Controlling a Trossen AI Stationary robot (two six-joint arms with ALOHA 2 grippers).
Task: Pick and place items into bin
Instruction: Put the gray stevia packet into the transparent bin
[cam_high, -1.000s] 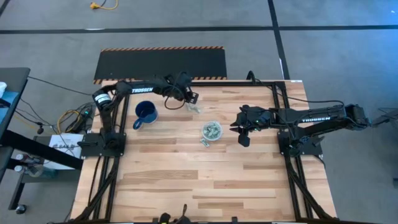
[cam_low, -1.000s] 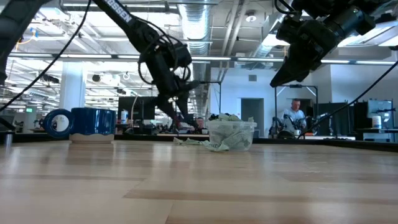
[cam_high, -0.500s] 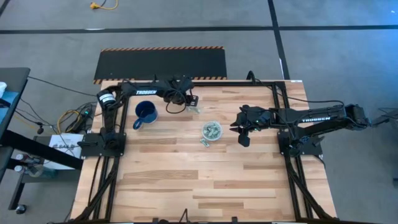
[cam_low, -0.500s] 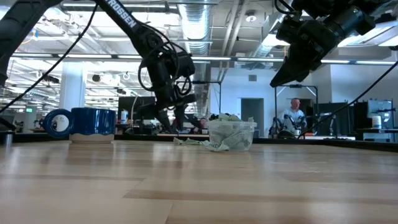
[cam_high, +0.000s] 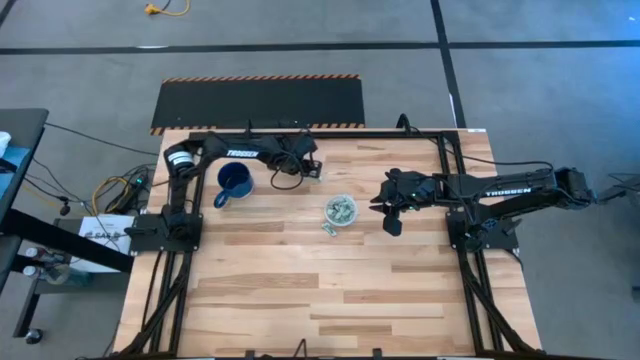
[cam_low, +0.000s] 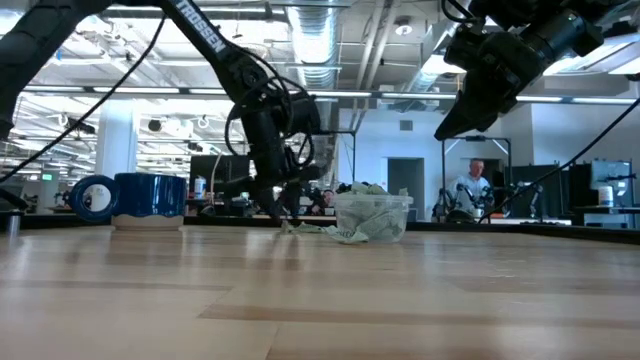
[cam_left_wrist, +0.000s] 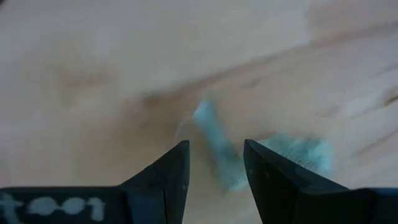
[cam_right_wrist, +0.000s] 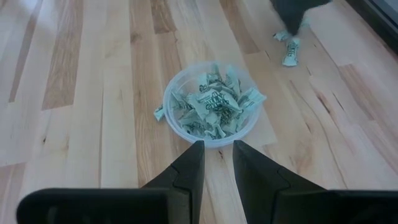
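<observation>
Most of the job looks done: the bin (cam_right_wrist: 210, 107), a clear cup near the middle of the table (cam_high: 300, 290), is heaped with green-and-white wrapped items (cam_right_wrist: 211, 106) up to and a little over its rim. What is left, as far as the views show, is a few strays. One piece (cam_high: 328, 228) lies on the wood touching or just beside the cup's foot, on the side toward the table's front, and it also shows at the cup's edge in the right wrist view. A small cluster of pieces (cam_right_wrist: 289, 48) lies farther back, toward the mug (cam_high: 234, 181), and this is where the left gripper (cam_left_wrist: 214, 163) is working. It is low over the wood near the table's rear edge, its fingers set moderately apart with nothing between them yet. In the blurred left wrist view a pale green piece (cam_left_wrist: 214, 140) sits in line with the gap and another (cam_left_wrist: 298, 152) just beside one finger. Judging from that, the step in hand is a pick of one of the last loose pieces, with the carry to the cup and the drop not yet made. The right gripper (cam_right_wrist: 217, 163) hovers above the table to the cup's right, pointed at it, fingers narrowly parted and empty, apparently waiting. Since the cup is already brimming, added pieces could slide off the heap.
</observation>
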